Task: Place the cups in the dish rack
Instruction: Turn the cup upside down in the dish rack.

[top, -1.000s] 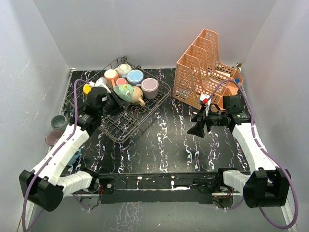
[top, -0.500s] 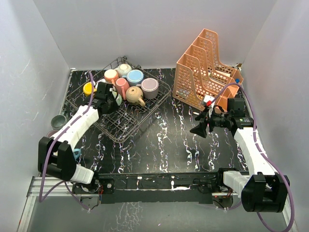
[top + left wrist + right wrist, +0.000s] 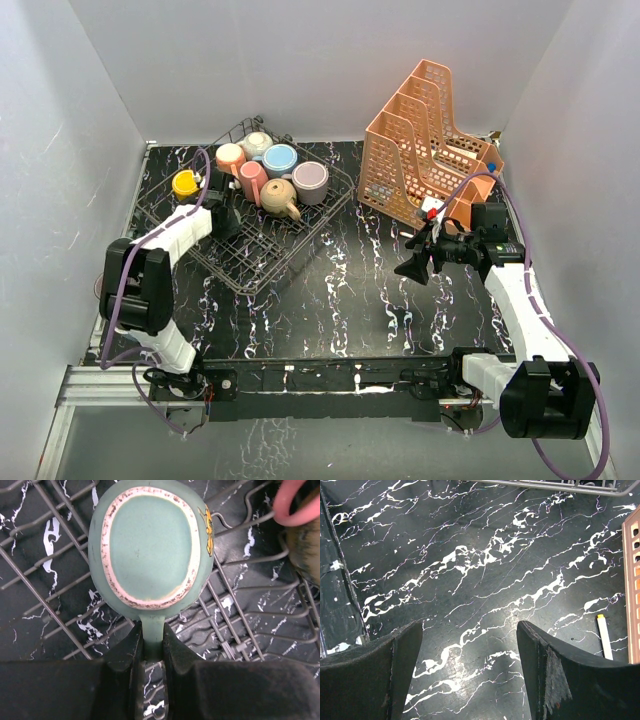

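Left wrist view has the left gripper (image 3: 152, 652) clamped on the handle of a grey-green cup (image 3: 150, 545), base up, over the tines between the middle and left corner of the dish rack (image 3: 235, 630). Best, I judge, to lower it straight until the rim settles among the wires, clear of the pink cup (image 3: 295, 500), then let go. The right gripper (image 3: 470, 630) hangs spread and empty above the table (image 3: 470, 555).
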Robot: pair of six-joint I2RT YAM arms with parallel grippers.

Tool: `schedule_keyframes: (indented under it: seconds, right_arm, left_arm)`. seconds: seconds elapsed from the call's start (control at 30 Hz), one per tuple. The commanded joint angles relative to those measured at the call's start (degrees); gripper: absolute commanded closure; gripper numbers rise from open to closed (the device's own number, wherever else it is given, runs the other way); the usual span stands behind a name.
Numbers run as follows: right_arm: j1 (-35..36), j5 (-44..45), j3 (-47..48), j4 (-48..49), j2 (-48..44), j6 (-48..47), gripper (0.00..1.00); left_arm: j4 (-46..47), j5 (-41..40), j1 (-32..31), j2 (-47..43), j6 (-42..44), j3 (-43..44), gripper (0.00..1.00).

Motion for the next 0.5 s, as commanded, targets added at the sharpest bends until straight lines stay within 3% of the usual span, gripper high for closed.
schedule_keyframes:
  seconds: [0.0,0.47]
  right_arm:
    - [-0.33,-0.28,-0.30,2.82,0.02,-0.68,0.22]
    - [-0.67,-0.29,-0.21,2.78,0.99,-0.76,0.22]
  left_arm:
    - [3.60,-2.67,1.38,0.67,3.03,3.80,1.00]
    - [5.78,-3.78,2.34,7.26,3.86,8.03,1.00]
